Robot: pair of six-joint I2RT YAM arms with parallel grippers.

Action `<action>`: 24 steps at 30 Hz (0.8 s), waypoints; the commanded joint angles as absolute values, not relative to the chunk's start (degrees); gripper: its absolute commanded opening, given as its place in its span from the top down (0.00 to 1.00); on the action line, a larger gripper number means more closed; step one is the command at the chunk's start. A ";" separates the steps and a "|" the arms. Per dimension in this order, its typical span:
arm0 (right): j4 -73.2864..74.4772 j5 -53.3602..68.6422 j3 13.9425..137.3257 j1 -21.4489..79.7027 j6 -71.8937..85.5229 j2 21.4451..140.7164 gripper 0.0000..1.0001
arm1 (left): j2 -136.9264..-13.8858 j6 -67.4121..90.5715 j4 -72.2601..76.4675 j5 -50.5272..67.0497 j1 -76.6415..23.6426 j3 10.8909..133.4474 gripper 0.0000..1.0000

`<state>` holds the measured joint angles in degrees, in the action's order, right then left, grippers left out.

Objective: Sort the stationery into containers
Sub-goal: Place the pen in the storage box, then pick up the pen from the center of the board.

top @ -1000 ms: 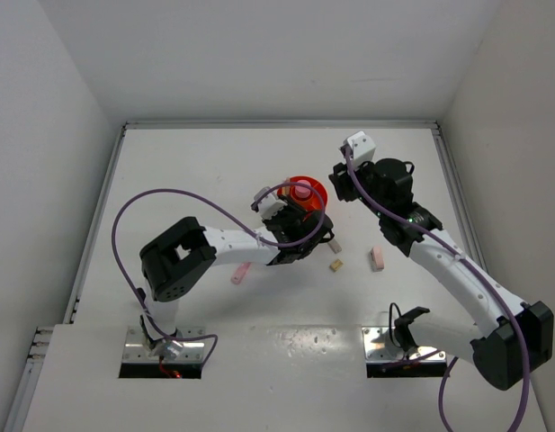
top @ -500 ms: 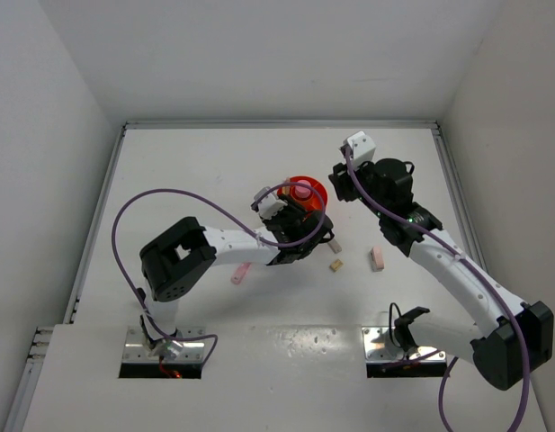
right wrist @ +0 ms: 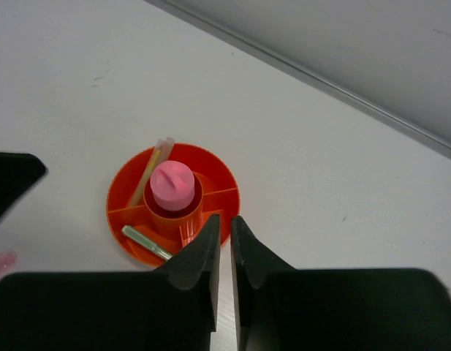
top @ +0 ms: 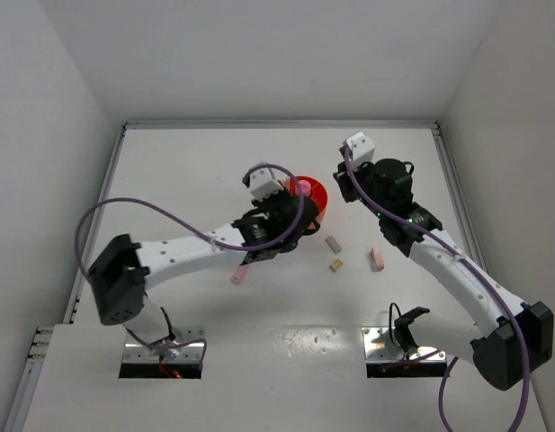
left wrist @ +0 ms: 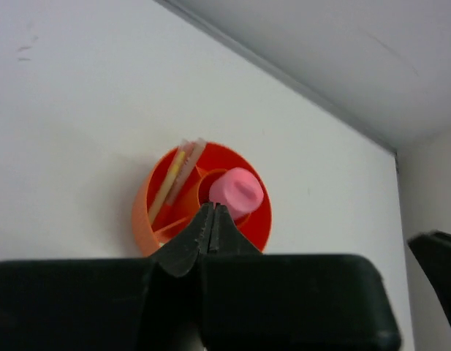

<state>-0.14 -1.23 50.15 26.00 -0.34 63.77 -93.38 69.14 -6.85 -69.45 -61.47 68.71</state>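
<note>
The stationery is partly sorted. In the round orange organiser [right wrist: 226, 191] a pink-capped clear tube [right wrist: 172, 184] stands upright in the central well. A cream stick [right wrist: 153, 167] leans in one outer compartment with its end poking over the rim. A thin green bar [right wrist: 146, 242] lies in another outer compartment, on the side nearer the right wrist camera.

Four pieces lie loose on the table on the near side of the organiser. The beige eraser [top: 333, 243] is closest to it, and the tiny tan cube [top: 335, 265] sits just beside the eraser on its near side. The pink eraser [top: 377, 258] lies further right, close to the right forearm. The thin pink pen [top: 239, 273] shows from under the left arm, well apart from the other three.

The left gripper [left wrist: 212, 212] has its fingertips pressed together with nothing between them. It hangs just short of the organiser on the left side, and in its wrist view the tips overlap the near rim, with the pink cap just beyond them.

The right gripper [right wrist: 225, 219] shows only a slim gap between its fingers and holds nothing. It hovers beside the organiser's right edge, clear of every loose piece.
</note>
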 commanded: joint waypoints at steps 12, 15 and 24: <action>14.77 14.06 58.28 25.84 -9.49 67.76 1.00 | -71.00 28.14 -34.19 1.04 -35.78 53.09 0.37; 13.97 14.85 57.57 25.84 -9.49 67.24 0.74 | -80.22 24.44 -33.66 3.08 -37.95 53.09 0.60; 14.59 13.45 56.95 25.84 -10.02 67.76 0.72 | -92.29 21.62 -33.66 -0.62 -42.45 55.46 0.42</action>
<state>15.46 12.62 56.01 25.98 -9.17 67.72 -94.28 23.57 -33.61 -0.45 -42.33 53.80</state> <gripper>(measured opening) 0.276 0.565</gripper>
